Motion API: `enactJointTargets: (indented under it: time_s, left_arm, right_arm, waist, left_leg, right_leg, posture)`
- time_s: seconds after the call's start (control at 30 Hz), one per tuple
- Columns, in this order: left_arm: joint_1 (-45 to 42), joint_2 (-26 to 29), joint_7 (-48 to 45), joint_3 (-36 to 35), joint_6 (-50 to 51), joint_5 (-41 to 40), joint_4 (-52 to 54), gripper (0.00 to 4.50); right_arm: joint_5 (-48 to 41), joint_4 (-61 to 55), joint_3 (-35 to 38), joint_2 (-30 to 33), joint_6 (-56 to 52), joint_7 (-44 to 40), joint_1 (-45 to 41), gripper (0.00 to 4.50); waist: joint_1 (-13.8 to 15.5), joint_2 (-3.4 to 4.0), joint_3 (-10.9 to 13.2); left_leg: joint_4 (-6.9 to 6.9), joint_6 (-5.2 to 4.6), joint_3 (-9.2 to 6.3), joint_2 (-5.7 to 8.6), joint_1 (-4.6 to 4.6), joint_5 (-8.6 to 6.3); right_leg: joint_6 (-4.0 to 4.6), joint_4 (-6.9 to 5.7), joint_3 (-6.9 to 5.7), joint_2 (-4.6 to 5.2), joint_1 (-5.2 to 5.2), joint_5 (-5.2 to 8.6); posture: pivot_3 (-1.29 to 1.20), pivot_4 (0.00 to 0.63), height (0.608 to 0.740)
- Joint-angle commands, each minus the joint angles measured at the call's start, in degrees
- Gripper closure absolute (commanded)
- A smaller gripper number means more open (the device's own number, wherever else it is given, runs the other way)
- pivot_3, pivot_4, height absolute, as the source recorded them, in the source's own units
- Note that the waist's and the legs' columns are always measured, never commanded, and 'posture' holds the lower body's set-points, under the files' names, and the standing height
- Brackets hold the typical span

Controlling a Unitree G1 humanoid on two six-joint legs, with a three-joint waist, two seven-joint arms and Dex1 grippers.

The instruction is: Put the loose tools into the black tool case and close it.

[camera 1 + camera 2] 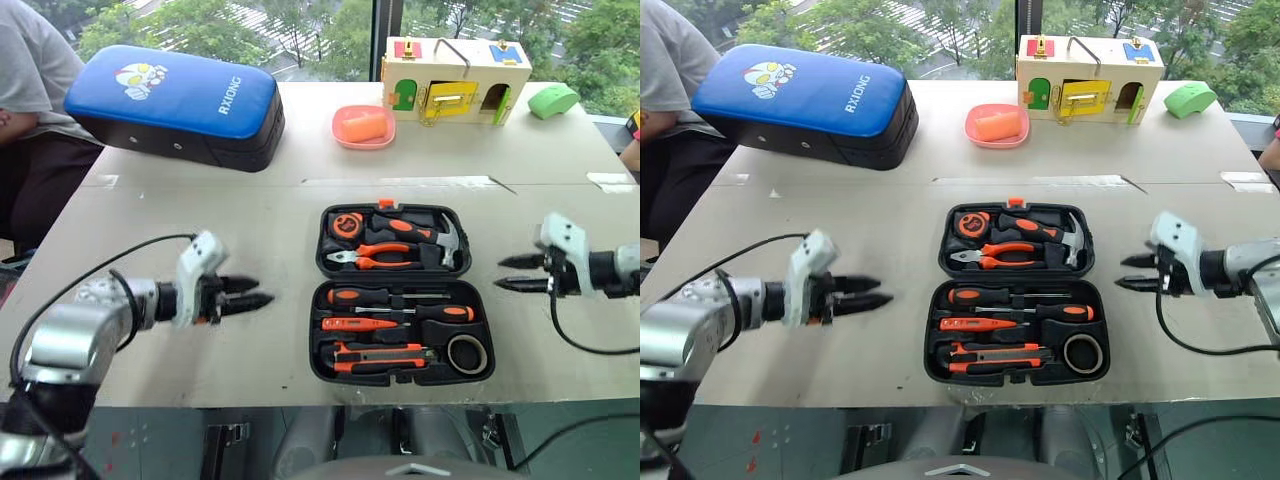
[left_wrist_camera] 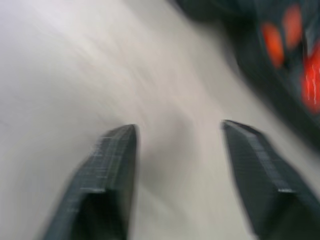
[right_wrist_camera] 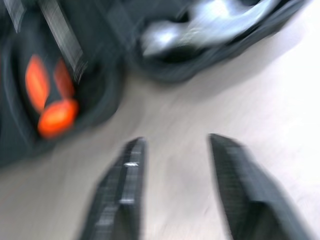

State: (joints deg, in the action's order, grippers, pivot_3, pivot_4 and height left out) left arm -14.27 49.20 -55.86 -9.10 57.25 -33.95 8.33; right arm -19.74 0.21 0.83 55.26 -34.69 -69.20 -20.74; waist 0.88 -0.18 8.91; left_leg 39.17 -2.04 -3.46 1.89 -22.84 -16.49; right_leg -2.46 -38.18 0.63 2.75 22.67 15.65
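Two black-fingered grippers hang above a pale counter [image 1: 200,220] on either side of an open tool case. The left gripper [image 1: 252,292], at the lower left of the frame, has its two tapered fingers parted by a clear gap and nothing between them; it touches nothing. The right gripper [image 1: 518,273], at the right edge, also stands apart at the tips, empty, pointing in toward the case. In the wrist views each pair of ribbed dark fingers [image 2: 112,165] shows spread over bare counter.

The black tool case [image 1: 395,300] lies flat and open in the lower centre, a moulded plastic clamshell with rounded corners and a small orange latch at its far edge. Its near half holds two black-and-orange-handled screwdrivers [image 1: 400,304], a slim orange tester screwdriver [image 1: 362,324], a black-orange utility knife [image 1: 385,355] and a small black tape roll [image 1: 467,353], each sitting in a recess. The far half carries a hammer [image 1: 425,232] with a bright metal head, orange-gripped pliers [image 1: 375,256] and a round tape measure [image 1: 347,224].

At the upper left rests a padded blue-topped bag [image 1: 175,105]; behind the case, a pink dish [image 1: 363,127], a wooden latch box [image 1: 455,80] and a green rounded object [image 1: 552,100]. A person's sleeve [image 1: 30,60] shows at the far left.
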Motion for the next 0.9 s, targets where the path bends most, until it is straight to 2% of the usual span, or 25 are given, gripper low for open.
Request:
enactJointTargets:
  time_s: [0.03, 0.1, 0.23, 0.47, 0.53, 0.63, 0.67, 0.7, 0.8, 0.83, 0.9]
  left_arm:
    - [-9.60, -5.09, 6.11, -2.54, 15.03, -6.41, -3.63, 0.00]
    - [-13.61, -8.38, 9.34, -2.88, 19.28, -7.04, -5.39, 0.00]
    - [-18.17, -13.94, 15.61, -3.04, 23.56, -6.07, -8.98, 0.00]
    - [-19.04, -16.92, 19.15, -1.08, 22.41, -4.99, -10.94, 0.00]
    - [-20.58, -18.75, 20.63, -1.93, 22.48, -4.95, -13.25, 0.00]
    - [-22.16, -20.71, 22.34, -3.00, 22.48, -4.93, -15.75, 0.00]
    - [-22.36, -21.10, 22.65, -2.83, 22.17, -4.78, -16.12, 0.53]
    - [-22.45, -21.27, 22.83, -2.48, 21.84, -4.67, -16.28, 0.77]
    - [-22.80, -21.97, 23.31, -2.07, 21.94, -4.73, -16.51, 2.03]
    - [-22.95, -22.22, 23.43, -1.86, 22.12, -4.70, -16.59, 2.39]
    - [-23.09, -22.63, 23.71, -1.69, 22.22, -4.54, -16.60, 2.39]
  right_arm:
    - [-5.13, 0.91, 2.52, -2.73, -13.02, 4.39, -5.46, 1.16]
    - [-6.82, 1.07, 2.53, -4.68, -18.82, 6.74, -7.76, 0.20]
    - [-8.36, 2.93, 3.95, -9.12, -26.74, 13.44, -11.31, 0.20]
    - [-8.67, 6.95, 6.01, -14.72, -32.21, 22.01, -14.59, 0.20]
    - [-8.42, 7.64, 6.01, -17.02, -31.61, 24.05, -14.99, 0.76]
    - [-8.63, 8.08, 6.49, -18.90, -32.58, 26.18, -15.60, 1.89]
    - [-8.47, 7.98, 6.38, -19.21, -32.68, 26.79, -15.61, 2.45]
    - [-8.42, 7.86, 6.26, -19.41, -32.69, 27.24, -15.60, 2.85]
    - [-8.16, 7.25, 5.12, -19.29, -32.15, 27.66, -15.41, 4.14]
    - [-8.14, 7.14, 4.98, -19.37, -32.08, 27.89, -15.41, 4.46]
    - [-8.07, 6.85, 4.68, -19.39, -31.93, 28.15, -15.29, 4.46]
  waist:
    - [-0.02, -0.06, 0.00]
    - [-0.21, -0.11, -0.04]
    - [-0.50, -0.12, -0.04]
    - [-1.10, -0.12, -0.04]
    - [-0.85, -0.12, -0.06]
    - [-0.46, -0.11, -0.06]
    - [-0.42, -0.11, -0.06]
    - [-0.39, -0.12, -0.06]
    - [-0.38, -0.13, -0.08]
    - [-0.39, -0.17, -0.10]
    - [-0.47, -0.21, -0.13]
  left_leg:
    - [0.02, 0.00, 0.00, 0.03, 0.01, 0.00]
    - [0.05, 0.01, 0.00, 0.04, -0.04, 0.00]
    - [-0.07, 0.02, 0.01, 0.05, -0.07, 0.01]
    - [-0.06, 0.11, 0.07, 0.08, -0.08, 0.06]
    - [-0.01, 0.15, 0.05, 0.12, -0.05, 0.09]
    - [0.05, 0.17, 0.05, 0.16, -0.03, 0.11]
    - [0.06, 0.17, 0.05, 0.17, -0.03, 0.11]
    - [0.06, 0.17, 0.07, 0.18, -0.03, 0.11]
    - [0.02, 0.17, 0.07, 0.18, -0.04, 0.11]
    - [0.02, 0.17, 0.07, 0.18, -0.04, 0.11]
    - [0.03, 0.19, 0.07, 0.18, -0.04, 0.12]
  right_leg:
    - [-0.01, -0.01, 0.00, 0.00, -0.01, 0.00]
    - [-0.02, -0.06, 0.02, -0.02, 0.05, -0.01]
    - [-0.01, -0.03, 0.09, -0.05, 0.14, 0.00]
    - [-0.01, -0.20, 0.22, -0.01, 0.28, 0.00]
    - [-0.01, -0.32, 0.21, 0.01, 0.27, 0.00]
    - [-0.01, -0.44, 0.22, 0.03, 0.28, 0.00]
    - [-0.01, -0.47, 0.22, 0.04, 0.29, 0.00]
    - [-0.01, -0.49, 0.25, 0.04, 0.32, 0.00]
    - [-0.01, -0.48, 0.25, 0.04, 0.35, 0.00]
    - [-0.01, -0.48, 0.26, 0.03, 0.36, 0.00]
    - [-0.01, -0.49, 0.27, 0.03, 0.36, 0.00]
  posture:
    - [0.00, 0.150, 0.735]
    - [0.00, 0.150, 0.735]
    - [0.00, 0.150, 0.735]
    - [0.00, 0.150, 0.735]
    - [0.00, 0.150, 0.735]
    - [0.00, 0.150, 0.735]
    - [0.00, 0.150, 0.735]
    - [0.00, 0.150, 0.735]
    - [0.00, 0.150, 0.735]
    - [0.00, 0.150, 0.735]
    - [0.00, 0.150, 0.735]
